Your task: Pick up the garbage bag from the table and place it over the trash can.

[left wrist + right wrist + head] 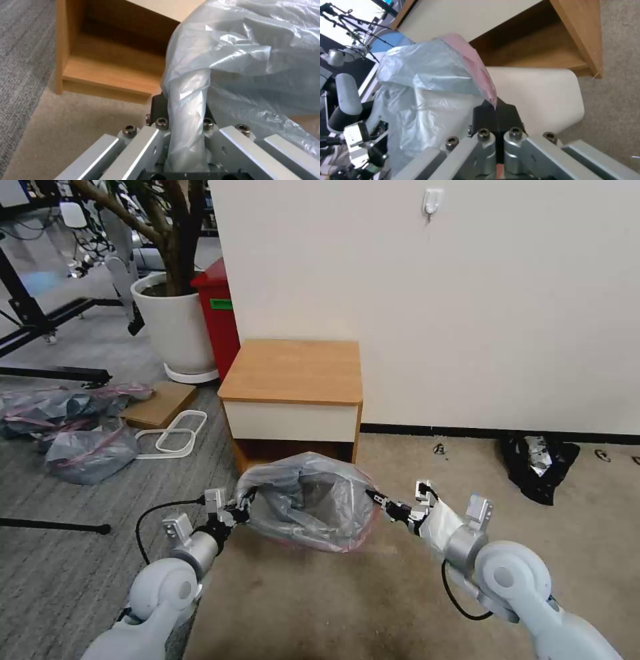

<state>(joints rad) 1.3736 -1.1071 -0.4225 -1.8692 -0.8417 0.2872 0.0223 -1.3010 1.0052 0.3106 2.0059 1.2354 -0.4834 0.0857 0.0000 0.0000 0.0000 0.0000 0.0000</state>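
In front of the small wood-topped nightstand (291,370), the thin translucent grey, pink-rimmed garbage bag (310,500) drapes the beige plastic trash can (540,95), stretched between left gripper (235,509) and right gripper (379,501), both clamped on its rim; seating that rim likely comes next.

garbage bag (310,500) stretched between left gripper (241,505) | right gripper (375,499)

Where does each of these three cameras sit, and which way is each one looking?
Head view: on the robot's head, looking forward and down at the table; both arms spread the garbage bag open.
Left wrist view: on the left arm, facing the table's lower shelf; the left gripper pinches bag plastic.
Right wrist view: on the right arm; the right gripper pinches the pink rim beside the trash can.
All three share bag and table.
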